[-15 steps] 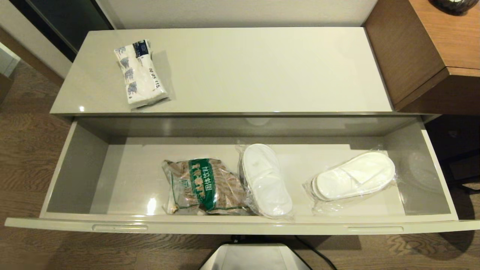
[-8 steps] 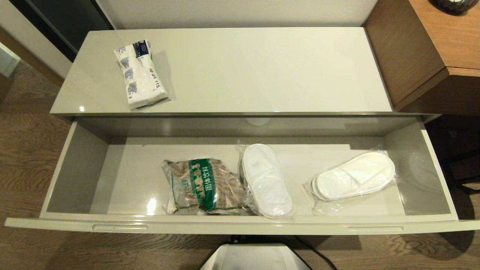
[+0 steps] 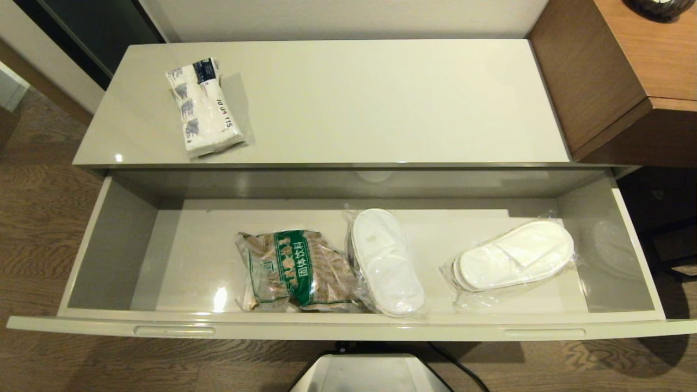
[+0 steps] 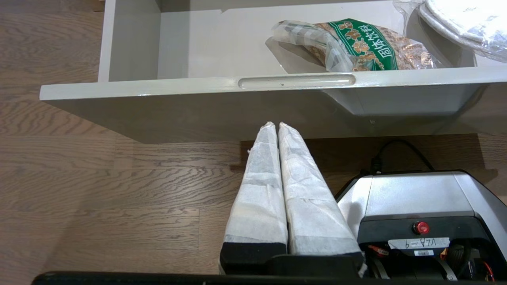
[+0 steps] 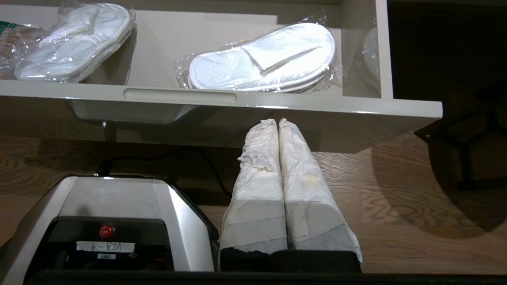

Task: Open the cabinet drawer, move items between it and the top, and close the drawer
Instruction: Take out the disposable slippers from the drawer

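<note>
warm, slightly yellowish indoor light from above, moderately bright. small glare spots sit on the glossy top (image 3: 348, 103), along its front edge, and on the floor of the cabinet drawer (image 3: 179, 261). the drawer's back and side walls lie in soft grey shade. a broad dark shadow falls on the wooden floor (image 5: 416, 190) in the right wrist view. the clear film on the slippers (image 3: 514, 256) glints. all views are sharp, without motion blur.

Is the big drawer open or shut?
Open. The drawer is pulled far out from under the top, so you can see the slippers and the brown packet lying inside.
</note>
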### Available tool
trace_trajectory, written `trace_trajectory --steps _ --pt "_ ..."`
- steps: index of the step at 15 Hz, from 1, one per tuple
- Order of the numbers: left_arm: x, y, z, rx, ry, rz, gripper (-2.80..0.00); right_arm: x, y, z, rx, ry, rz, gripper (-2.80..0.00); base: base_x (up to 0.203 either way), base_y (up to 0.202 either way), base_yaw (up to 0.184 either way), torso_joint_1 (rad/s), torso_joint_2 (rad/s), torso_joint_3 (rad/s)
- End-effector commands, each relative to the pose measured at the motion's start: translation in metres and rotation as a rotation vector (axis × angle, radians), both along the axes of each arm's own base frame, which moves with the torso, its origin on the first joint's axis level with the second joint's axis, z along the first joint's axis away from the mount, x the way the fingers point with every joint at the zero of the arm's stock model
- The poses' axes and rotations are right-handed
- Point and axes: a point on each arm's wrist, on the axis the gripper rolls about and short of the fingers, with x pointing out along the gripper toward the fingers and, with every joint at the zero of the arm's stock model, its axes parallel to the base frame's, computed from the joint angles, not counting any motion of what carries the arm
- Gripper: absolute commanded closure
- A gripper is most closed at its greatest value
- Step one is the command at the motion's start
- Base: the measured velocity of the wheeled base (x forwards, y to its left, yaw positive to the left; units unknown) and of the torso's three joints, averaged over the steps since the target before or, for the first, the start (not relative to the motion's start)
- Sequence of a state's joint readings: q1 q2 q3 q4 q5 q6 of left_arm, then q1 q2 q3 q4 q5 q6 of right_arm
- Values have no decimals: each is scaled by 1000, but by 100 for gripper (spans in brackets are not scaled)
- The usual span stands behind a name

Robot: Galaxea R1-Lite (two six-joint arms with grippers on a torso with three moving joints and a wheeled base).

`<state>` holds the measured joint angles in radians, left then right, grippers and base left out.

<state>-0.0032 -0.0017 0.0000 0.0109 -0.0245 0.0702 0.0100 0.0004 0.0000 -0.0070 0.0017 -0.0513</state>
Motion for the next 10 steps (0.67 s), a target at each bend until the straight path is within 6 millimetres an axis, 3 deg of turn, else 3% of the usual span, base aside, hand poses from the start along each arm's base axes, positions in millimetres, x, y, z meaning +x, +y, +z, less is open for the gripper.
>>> trace_trajectory --steps 1,6,8,10 --pt "0 0 0 0 2 0 0 -2 0 -1 15 -24 -11 0 0 0 0 0 0 0" --pt "0 0 0 0 2 0 0 -3 0 3 32 -38 -12 0 0 0 0 0 0 0" --pt "0 0 0 0 3 0 0 -15 0 29 35 -93 -12 0 0 0 0 0 0 0" --pt "0 0 0 0 2 0 0 -39 0 64 59 -141 8 0 0 0 0 0 0 0"
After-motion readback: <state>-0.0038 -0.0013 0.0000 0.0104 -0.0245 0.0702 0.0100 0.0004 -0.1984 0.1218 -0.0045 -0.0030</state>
